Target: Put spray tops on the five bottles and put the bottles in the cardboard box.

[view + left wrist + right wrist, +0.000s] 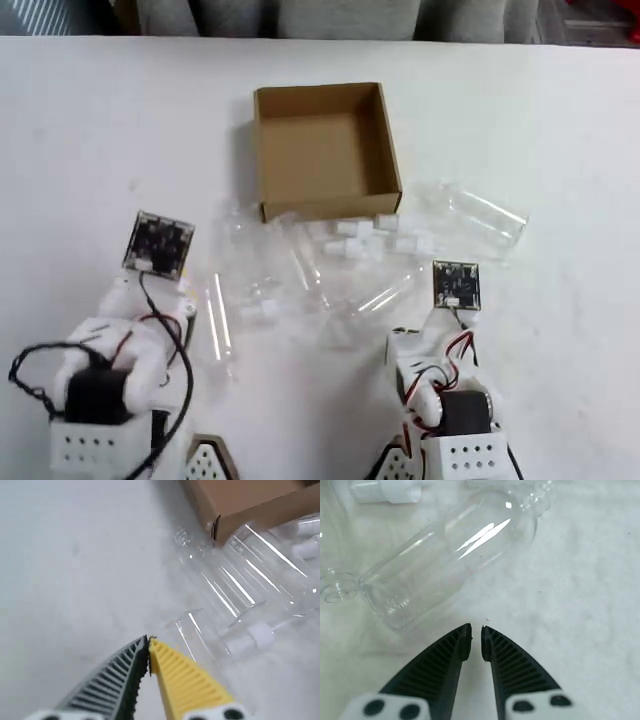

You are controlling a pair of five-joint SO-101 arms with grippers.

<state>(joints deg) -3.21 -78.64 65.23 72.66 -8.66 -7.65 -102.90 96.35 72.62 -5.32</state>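
Starting at the left, you have the left arm low at the near edge of the table. The left gripper hangs just above the bare surface, its grey and yellow claws together at the tips with nothing between them. Just beside that arm a slim bottle lies on its side, with no top on it that you can make out. In the middle, the cardboard box stands open and holds nothing. The clear bottles lie jumbled in front of its near wall, with the white spray tops loose among them. Further right, the right arm sits near that heap. The right gripper has its black claws drawn almost together on nothing, just short of the base of the nearest bottle, whose neck is open. Farthest right lies a wide bottle, also on its side. By this layout, you have no step done: every top needs fitting and every bottle needs boxing. The bottles overlap too much to confirm five.
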